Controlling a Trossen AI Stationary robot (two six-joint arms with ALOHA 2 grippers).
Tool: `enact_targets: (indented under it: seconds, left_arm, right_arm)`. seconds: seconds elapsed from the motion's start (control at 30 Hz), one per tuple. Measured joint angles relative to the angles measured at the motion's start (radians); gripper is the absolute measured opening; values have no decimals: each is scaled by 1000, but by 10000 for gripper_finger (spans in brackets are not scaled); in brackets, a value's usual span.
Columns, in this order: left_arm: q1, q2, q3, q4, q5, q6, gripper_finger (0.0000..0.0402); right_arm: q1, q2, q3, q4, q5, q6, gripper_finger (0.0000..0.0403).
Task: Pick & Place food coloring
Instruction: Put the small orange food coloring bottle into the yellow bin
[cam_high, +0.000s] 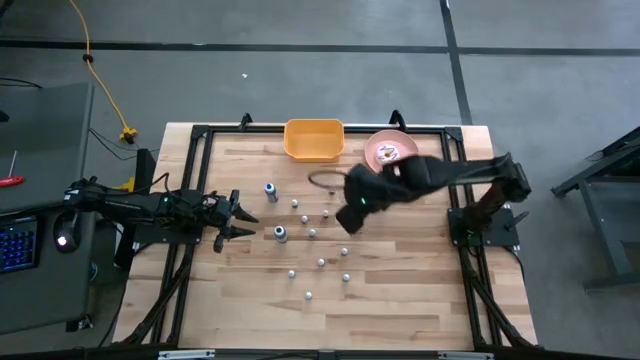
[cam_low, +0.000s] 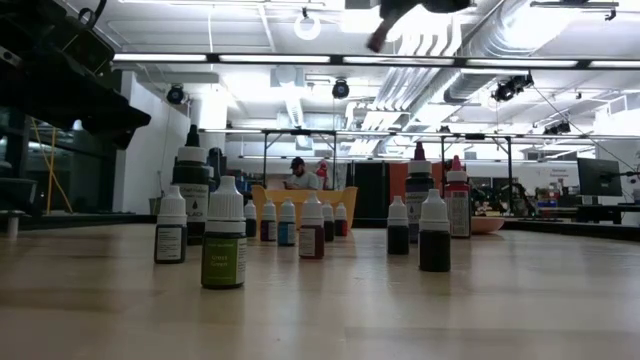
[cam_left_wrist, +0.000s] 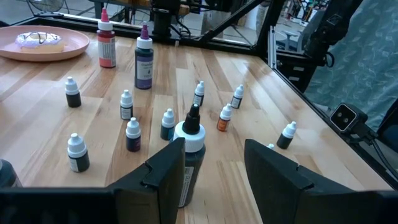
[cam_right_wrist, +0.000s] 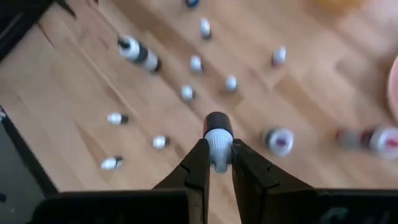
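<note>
Several food coloring bottles (cam_high: 312, 232) stand upright on their bases around the middle of the wooden table; they also show in a row in the low view (cam_low: 224, 245). High above them is my right gripper (cam_right_wrist: 217, 163), also visible from above (cam_high: 350, 216), shut on one bottle (cam_right_wrist: 217, 138) with a dark body and a white cap. At the table's left side my left gripper (cam_left_wrist: 214, 146) rests low and open, also seen overhead (cam_high: 240, 215). It touches nothing, and a larger black-tipped bottle (cam_left_wrist: 189, 149) stands just in front of it. My right gripper pinches the bottle between its two fingers by its white cap (cam_right_wrist: 217, 149). The dark body (cam_right_wrist: 216, 121) sticks out past the fingertips, and the white cap is between the fingers. The fingers slant steeply down, and the bottle is lifted clear, high above the table.
A yellow bin (cam_high: 314, 138) sits at the table's far edge, with a pink plate (cam_high: 376, 160) holding a doughnut to its right. A black frame (cam_high: 200, 135) runs along the table's edges. Bare wood lies toward the near edge (cam_high: 330, 325).
</note>
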Motion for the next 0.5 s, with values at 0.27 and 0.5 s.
enact_targets:
  seconds: [0.27, 0.5]
  left_arm:
    - [0, 0, 0, 0, 0, 0, 163]
    - [0, 0, 0, 0, 0, 0, 163]
  right_arm:
    - [-149, 161, 247, -2, -43, -242, 38]
    - [-261, 362, 495, -39, -140, -400, 38]
